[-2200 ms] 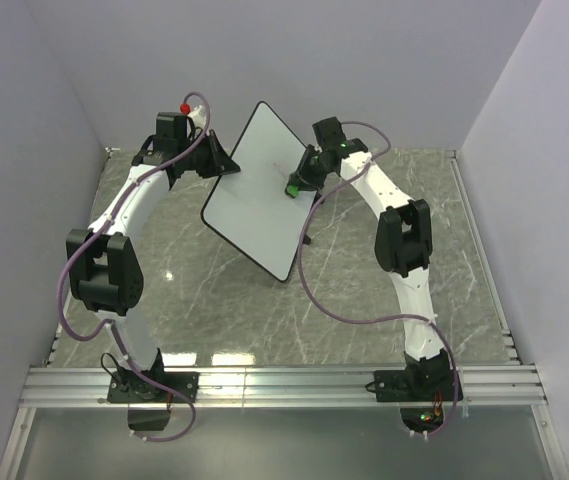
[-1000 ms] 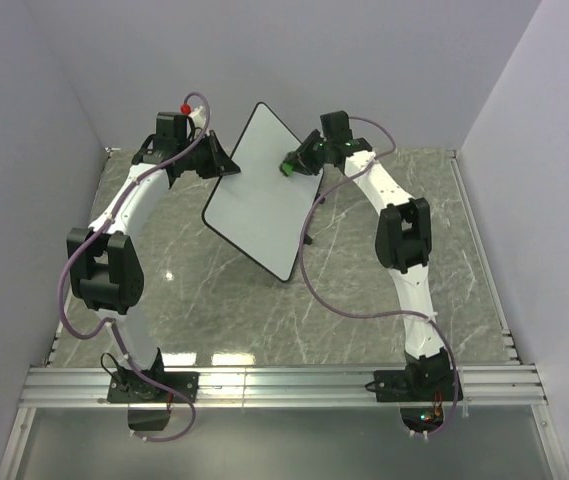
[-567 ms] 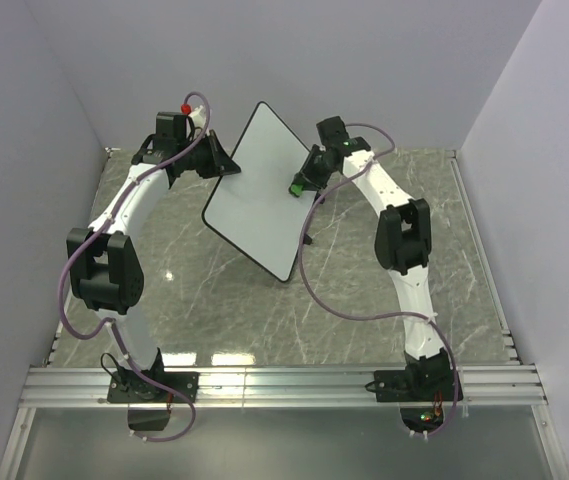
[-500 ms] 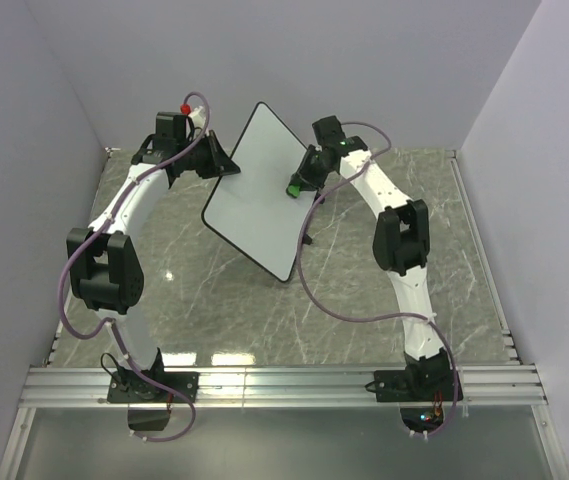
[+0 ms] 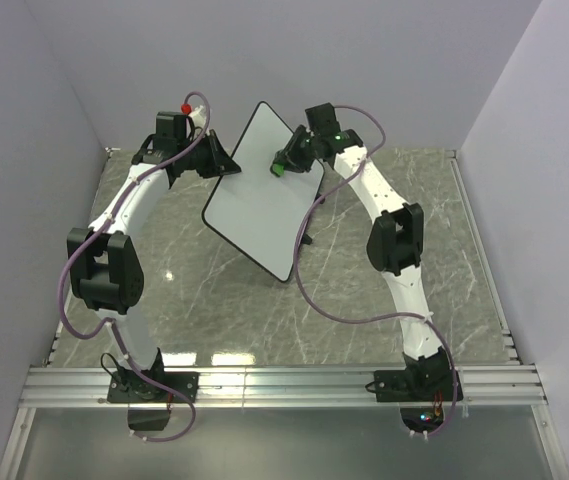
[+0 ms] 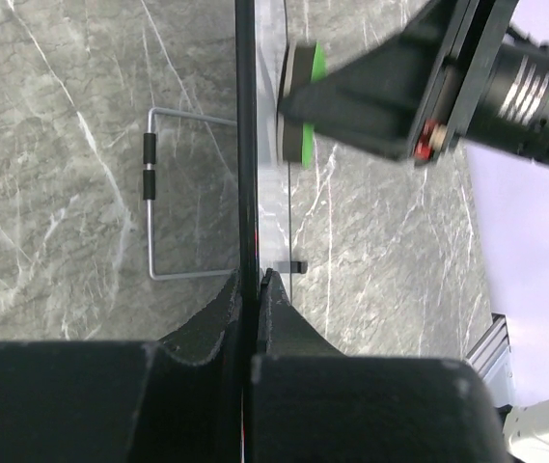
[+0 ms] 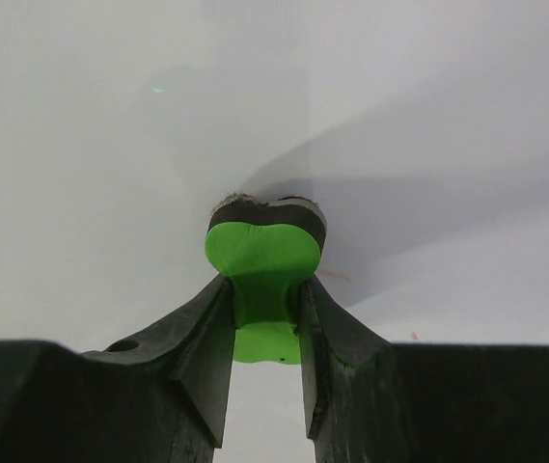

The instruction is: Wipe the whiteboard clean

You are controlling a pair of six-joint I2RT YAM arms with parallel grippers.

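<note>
Pinching whiteboard edge in closed L gripper, pressing green eraser, clamped in R gripper, on board face just ahead of fingers; risk: hard push twists board out of thin pinch.

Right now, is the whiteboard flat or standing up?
Standing up, tilted: the left hand pinches the whiteboard edge; the right hand holds a green eraser against it.

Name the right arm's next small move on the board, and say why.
Probably slide the green eraser, pinched in the right gripper against the whiteboard, toward the faint red specks beside it. The left gripper clamps the board's edge, so it looks braced for a wipe.
</note>
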